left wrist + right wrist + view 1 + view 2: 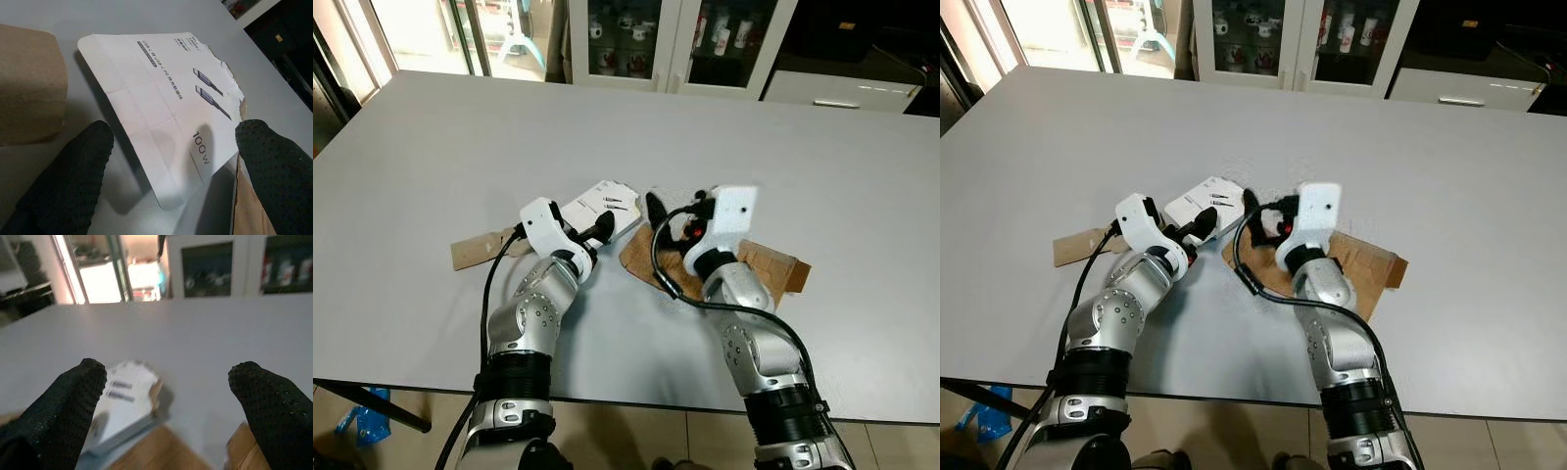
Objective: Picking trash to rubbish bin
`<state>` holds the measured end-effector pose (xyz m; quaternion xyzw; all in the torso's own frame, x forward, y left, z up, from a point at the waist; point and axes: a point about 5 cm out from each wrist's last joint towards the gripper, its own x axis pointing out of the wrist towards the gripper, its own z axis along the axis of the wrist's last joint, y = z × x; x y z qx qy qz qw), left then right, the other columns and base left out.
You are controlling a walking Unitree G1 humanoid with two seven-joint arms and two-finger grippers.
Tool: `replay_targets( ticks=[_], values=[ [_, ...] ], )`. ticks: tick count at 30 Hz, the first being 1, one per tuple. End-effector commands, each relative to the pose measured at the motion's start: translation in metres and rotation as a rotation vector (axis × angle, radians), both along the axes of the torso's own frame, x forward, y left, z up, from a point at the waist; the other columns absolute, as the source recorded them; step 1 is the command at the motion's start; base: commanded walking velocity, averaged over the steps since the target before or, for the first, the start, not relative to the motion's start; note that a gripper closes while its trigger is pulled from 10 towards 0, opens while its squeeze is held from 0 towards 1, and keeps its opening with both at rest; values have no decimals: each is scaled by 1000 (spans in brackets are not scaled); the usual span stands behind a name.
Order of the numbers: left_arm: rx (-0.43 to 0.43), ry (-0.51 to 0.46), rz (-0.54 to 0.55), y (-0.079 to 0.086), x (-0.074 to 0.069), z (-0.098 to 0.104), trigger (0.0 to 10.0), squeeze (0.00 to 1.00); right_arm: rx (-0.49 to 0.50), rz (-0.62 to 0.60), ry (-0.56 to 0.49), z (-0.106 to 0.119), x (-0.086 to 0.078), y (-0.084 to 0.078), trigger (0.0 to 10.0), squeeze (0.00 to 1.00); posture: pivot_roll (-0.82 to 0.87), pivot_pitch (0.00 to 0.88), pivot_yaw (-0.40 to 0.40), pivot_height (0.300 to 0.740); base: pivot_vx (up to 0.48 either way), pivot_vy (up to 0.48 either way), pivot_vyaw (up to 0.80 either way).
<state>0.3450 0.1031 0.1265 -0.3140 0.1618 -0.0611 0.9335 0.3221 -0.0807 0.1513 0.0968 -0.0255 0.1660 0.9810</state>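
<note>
Two open grippers beside white card [604,207]

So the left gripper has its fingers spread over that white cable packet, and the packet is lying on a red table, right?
Not quite: the table is pale grey, not red, as the left eye view shows. The rest holds: the left gripper has its fingers spread over the white cable packet, which lies on the table.
</note>
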Motion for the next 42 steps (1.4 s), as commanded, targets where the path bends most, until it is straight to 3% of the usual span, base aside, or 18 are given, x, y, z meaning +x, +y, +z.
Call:
replay_targets(
  ticks=[1,10,42],
  values=[
    [-14,46,-1,-7,0,-6,10000,0,-32,68,8,1,-3,1,10000,0,-64,118,-46,740,0,0,0],
    [-22,41,10,-6,1,-6,10000,0,-165,284,113,-13,-16,10,10000,0,-65,115,-50,740,0,0,0],
    [-53,51,-11,-20,14,-5,10000,0,-159,332,145,-13,-27,15,10000,0,-80,127,-37,740,0,0,0]
  ],
)
